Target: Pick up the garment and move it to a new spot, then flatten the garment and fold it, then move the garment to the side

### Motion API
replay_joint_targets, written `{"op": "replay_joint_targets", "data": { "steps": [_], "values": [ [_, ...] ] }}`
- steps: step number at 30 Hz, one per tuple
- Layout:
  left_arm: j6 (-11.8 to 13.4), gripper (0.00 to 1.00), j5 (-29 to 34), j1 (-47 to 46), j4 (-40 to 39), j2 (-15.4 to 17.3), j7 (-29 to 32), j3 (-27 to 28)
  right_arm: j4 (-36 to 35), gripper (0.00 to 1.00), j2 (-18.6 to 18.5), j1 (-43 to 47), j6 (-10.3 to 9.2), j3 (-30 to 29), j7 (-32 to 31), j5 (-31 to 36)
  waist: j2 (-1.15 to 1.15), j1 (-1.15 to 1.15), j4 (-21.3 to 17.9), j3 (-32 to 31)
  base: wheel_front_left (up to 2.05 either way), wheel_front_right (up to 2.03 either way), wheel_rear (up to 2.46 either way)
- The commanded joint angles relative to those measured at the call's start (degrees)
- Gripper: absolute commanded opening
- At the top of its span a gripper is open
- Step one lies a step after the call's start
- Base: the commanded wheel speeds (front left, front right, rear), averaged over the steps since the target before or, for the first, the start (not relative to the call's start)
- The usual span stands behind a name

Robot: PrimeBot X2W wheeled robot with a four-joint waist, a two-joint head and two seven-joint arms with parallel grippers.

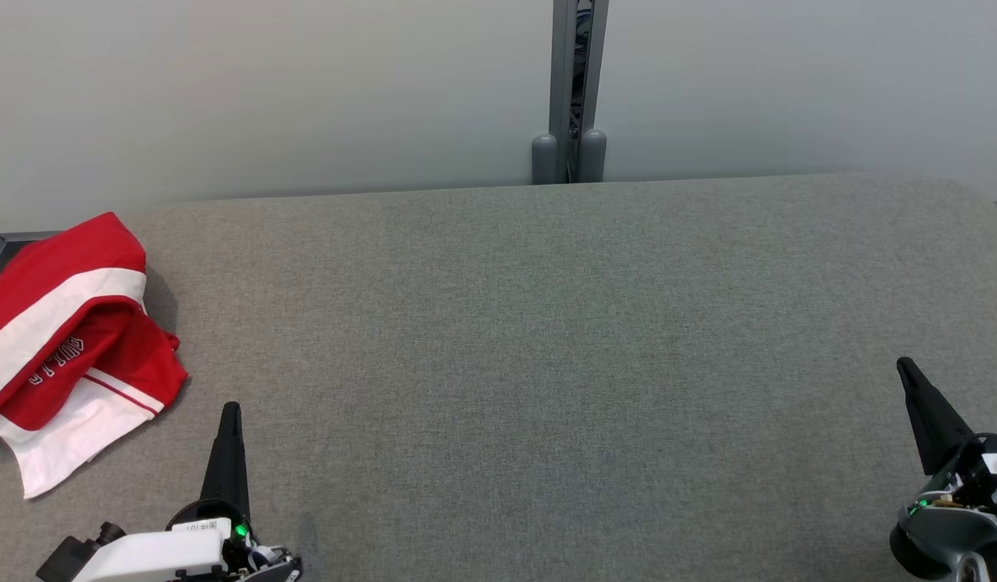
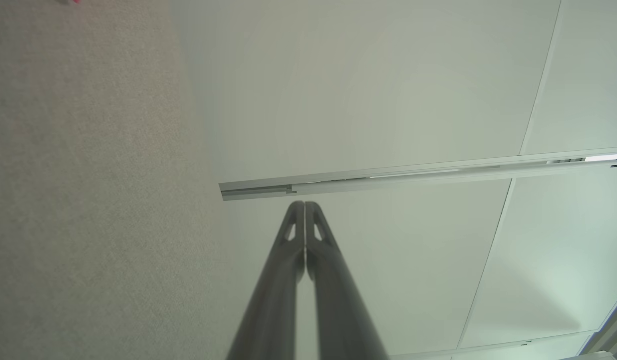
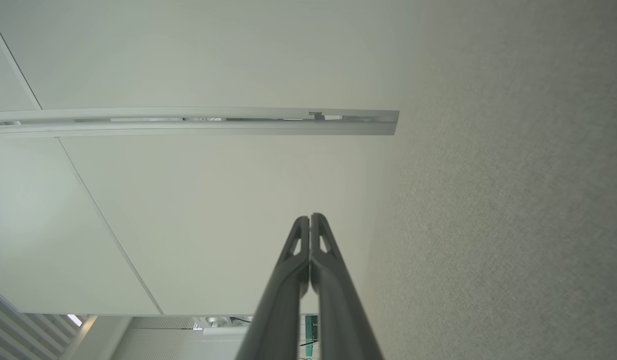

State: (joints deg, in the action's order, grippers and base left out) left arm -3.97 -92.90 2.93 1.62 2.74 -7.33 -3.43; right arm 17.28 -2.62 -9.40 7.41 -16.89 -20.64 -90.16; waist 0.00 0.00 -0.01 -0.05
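The garment (image 1: 66, 343) is red with white bands and small lettering, lying bunched at the far left of the grey felt table (image 1: 547, 364). My left gripper (image 1: 231, 408) sits at the lower left, just right of the garment and apart from it, shut and empty. At the lower right edge my right gripper (image 1: 903, 364) is also shut and empty. In the left wrist view the left gripper (image 2: 304, 204) has its tips pressed together, aimed at the pale wall. The right wrist view shows the right gripper (image 3: 309, 217) with its tips together too.
A pale wall stands behind the table, with a grey metal post (image 1: 574, 89) at its middle. The table's far edge runs just below that post. A metal rail (image 2: 418, 175) crosses the wall in both wrist views.
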Motion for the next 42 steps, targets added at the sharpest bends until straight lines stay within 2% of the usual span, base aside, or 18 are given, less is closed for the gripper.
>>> {"op": "replay_joint_targets", "data": {
  "steps": [1, 42],
  "values": [
    [-0.32, 0.0, -0.08, -0.95, -0.21, 0.13, 0.02, 0.21, 0.03, 0.0, -0.49, -0.26, 0.15, -0.16, -0.06, -0.19, 0.0, 0.0, 0.0, 0.0, 0.0, 0.0, 0.0],
    [-0.32, 0.0, -0.08, -0.96, -0.21, 0.13, 0.02, 0.2, 0.03, 0.0, -0.49, -0.26, 0.15, -0.15, -0.06, -0.2, 0.0, 0.0, 0.0, 0.0, 0.0, 0.0, 0.0]
  ]
}}
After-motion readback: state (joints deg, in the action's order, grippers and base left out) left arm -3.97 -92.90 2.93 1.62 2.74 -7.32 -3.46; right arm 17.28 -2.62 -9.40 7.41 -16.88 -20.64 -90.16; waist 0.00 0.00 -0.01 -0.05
